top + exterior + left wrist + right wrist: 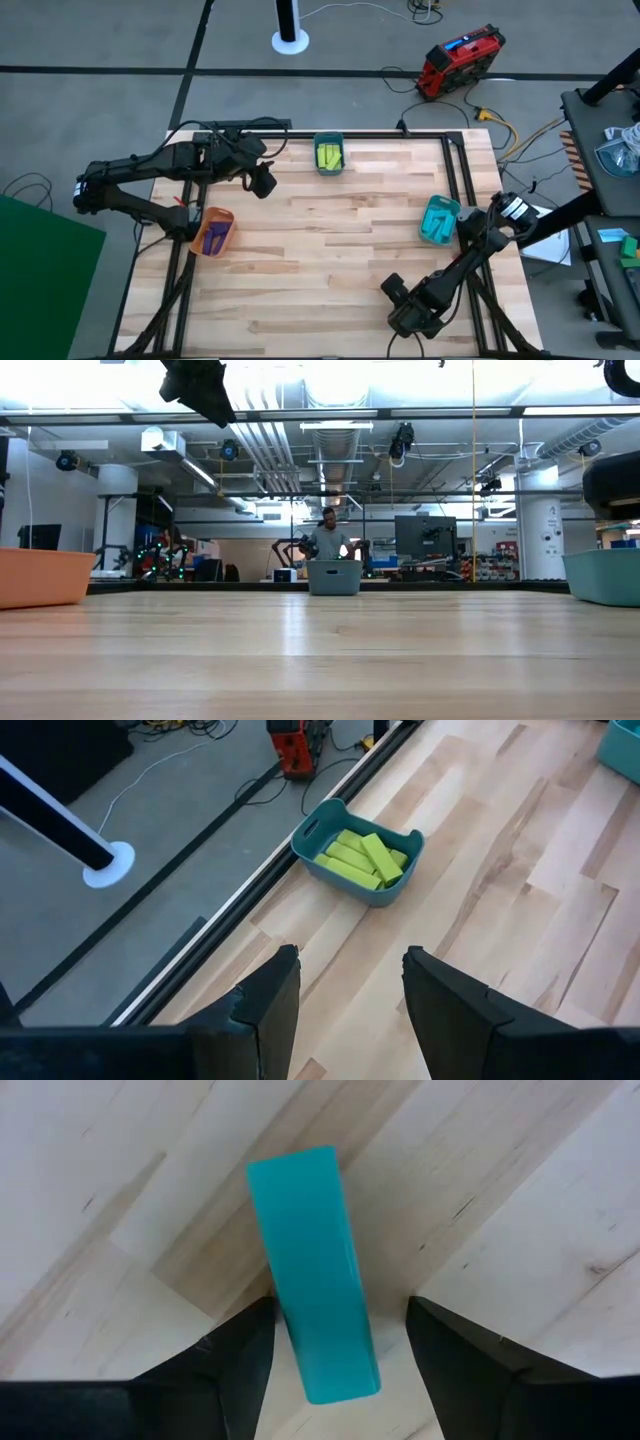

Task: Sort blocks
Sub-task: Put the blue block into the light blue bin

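A cyan-blue block lies flat on the wood near the table's near right part. My right gripper is open above it and points down, one finger on each long side of the block. My left gripper is open and hangs empty above the table's far left part. It faces a teal bin at the far edge that holds several yellow-green blocks. Purple blocks lie in an orange bin, and cyan blocks in a teal bin. My right gripper has one finger right against the block's long side, but I cannot tell whether it touches. The other finger stands clear of the block with bare wood between them. The block rests on the table.
The orange bin sits at the table's left edge, the teal bin at the right edge and the third bin at the middle of the far edge. Bare wood spreads between them. A person stands far behind the table.
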Available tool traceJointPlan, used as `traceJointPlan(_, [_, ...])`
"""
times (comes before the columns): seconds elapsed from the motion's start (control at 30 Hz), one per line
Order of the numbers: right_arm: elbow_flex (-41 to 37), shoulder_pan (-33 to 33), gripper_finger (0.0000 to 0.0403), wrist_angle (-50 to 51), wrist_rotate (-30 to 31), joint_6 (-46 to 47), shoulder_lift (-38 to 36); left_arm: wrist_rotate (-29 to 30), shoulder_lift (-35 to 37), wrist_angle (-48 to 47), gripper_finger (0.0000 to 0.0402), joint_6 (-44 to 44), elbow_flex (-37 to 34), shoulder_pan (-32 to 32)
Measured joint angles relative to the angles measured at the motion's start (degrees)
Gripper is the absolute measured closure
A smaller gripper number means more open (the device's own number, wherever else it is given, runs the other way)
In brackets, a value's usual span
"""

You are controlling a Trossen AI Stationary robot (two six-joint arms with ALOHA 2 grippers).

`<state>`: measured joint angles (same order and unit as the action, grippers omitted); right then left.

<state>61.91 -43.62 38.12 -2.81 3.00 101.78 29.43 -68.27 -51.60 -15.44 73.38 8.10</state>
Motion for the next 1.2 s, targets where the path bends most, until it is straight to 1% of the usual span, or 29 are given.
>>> traceJointPlan(0.13, [-0.02, 0.00, 0.0187, -0.32, 0.00, -0.03, 0.37, 0.00, 0.00, -0.01, 0.0245, 0.36, 0.00, 0.00])
traceJointPlan(0.2, [-0.07, 0.00, 0.0200, -0.53, 0.02, -0.03, 0.37, 0.00, 0.00, -0.01, 0.0245, 0.59, 0.00, 0.00])
traceJointPlan(0.27, [-0.07, 0.01, 0.0224, -0.69, 0.08, -0.01, 0.39, 0.00, 0.00, 0.01, 0.0245, 0.99, 0.00, 0.00])
traceJointPlan(0.43, [-0.09, 0.02, 0.0307, -0.97, 0.17, -0.22, 0.45, 0.00, 0.00, 0.01, 0.0245, 1.27, 0.00, 0.00])
traceJointPlan(0.63, [-0.11, 0.04, 0.0311, -1.08, -0.24, 0.02, 0.49, 0.00, 0.00, 0.03, 0.0245, 1.46, 0.00, 0.00])
traceJointPlan(0.77, [-0.17, 0.64, 0.0311, -0.01, 0.76, 2.37, -1.46, 0.00, 0.00, 0.07, 0.0245, 1.46, -0.01, 0.00])
traceJointPlan(0.87, [0.45, 2.53, 0.0311, 5.77, 5.22, 7.49, -5.18, 0.00, 0.00, 0.47, 0.0245, 1.46, -0.02, 0.04])
traceJointPlan(1.0, [1.74, 7.20, 0.0311, 11.68, 11.29, 17.02, -12.03, 0.01, 0.00, 1.67, 0.0245, 1.74, -0.02, 0.04])
traceJointPlan(1.07, [1.75, 10.52, 0.0311, 13.78, 12.23, 22.77, -15.22, 0.02, 0.00, 2.11, 0.0245, 2.22, -0.02, 0.04])
traceJointPlan(1.2, [2.12, 18.93, 0.0311, 16.50, 14.51, 37.20, -21.54, 0.02, 0.00, 2.18, 0.0245, 2.51, -0.02, 0.04])
